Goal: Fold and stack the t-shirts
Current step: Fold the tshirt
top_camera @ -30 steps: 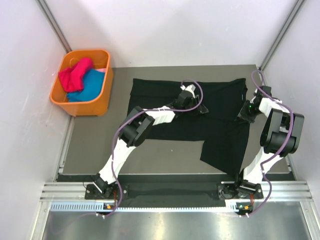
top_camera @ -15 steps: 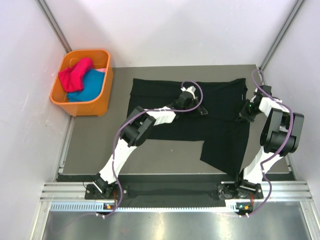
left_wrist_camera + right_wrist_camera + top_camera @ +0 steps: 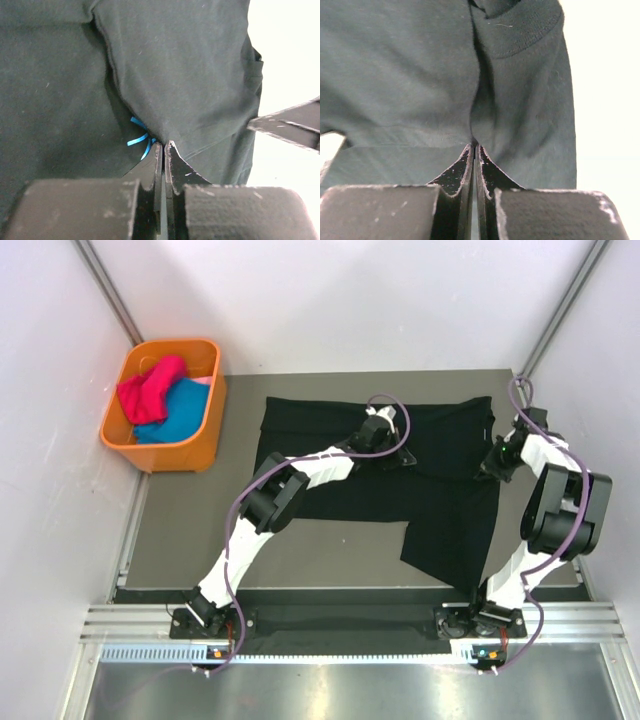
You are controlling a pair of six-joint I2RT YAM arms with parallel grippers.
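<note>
A black t-shirt (image 3: pixel 330 465) lies spread on the grey table, partly folded, one part hanging toward the front right. My left gripper (image 3: pixel 403 458) is shut on a fold of the black t-shirt (image 3: pixel 180 75) near its middle; a blue tag (image 3: pixel 140 139) shows beside the fingers. My right gripper (image 3: pixel 487 470) is shut on the shirt's right edge (image 3: pixel 520 100). More t-shirts, pink (image 3: pixel 150 385) and blue (image 3: pixel 175 415), lie in the orange bin.
The orange bin (image 3: pixel 205 435) stands at the table's back left corner. White walls close in on both sides. The bare grey table (image 3: pixel 200 530) shows to the left and in front of the shirt.
Both grippers have closed on the shirt. The cloth has barely moved.
</note>
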